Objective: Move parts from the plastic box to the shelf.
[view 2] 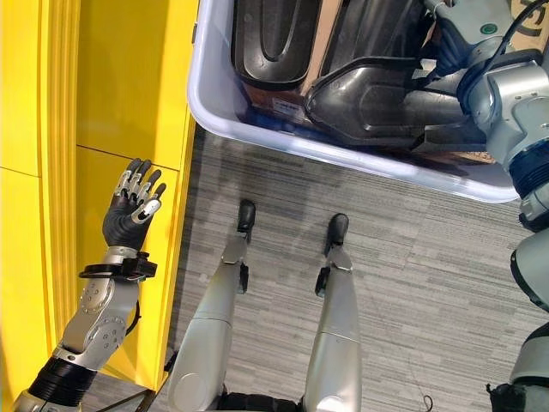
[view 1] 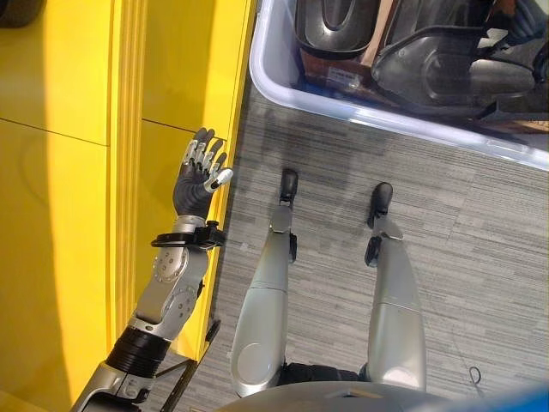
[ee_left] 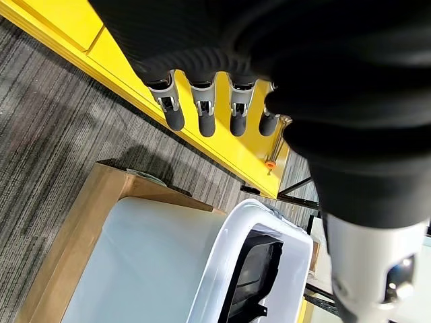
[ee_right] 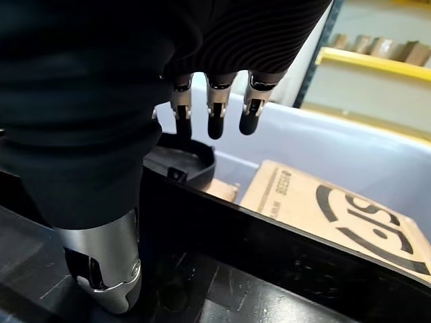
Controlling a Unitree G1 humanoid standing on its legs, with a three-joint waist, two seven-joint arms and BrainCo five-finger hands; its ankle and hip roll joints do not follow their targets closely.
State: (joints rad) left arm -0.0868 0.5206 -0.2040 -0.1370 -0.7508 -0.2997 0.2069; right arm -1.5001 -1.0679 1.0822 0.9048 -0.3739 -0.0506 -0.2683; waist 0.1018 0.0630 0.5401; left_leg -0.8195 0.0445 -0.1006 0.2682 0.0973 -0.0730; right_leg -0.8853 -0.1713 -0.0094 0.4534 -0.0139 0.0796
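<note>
Right up close, my right hand hangs inside the big pale plastic box at 12 o'clock, fingers straight and loose, holding nothing. I think it sits low so it can grab one of the black curved plastic parts, most of which lie in the box, on brown cardboard boxes. At 9 o'clock stands the tall yellow shelf. My left hand waits beside it, fingers spread and empty, likely to keep clear.
</note>
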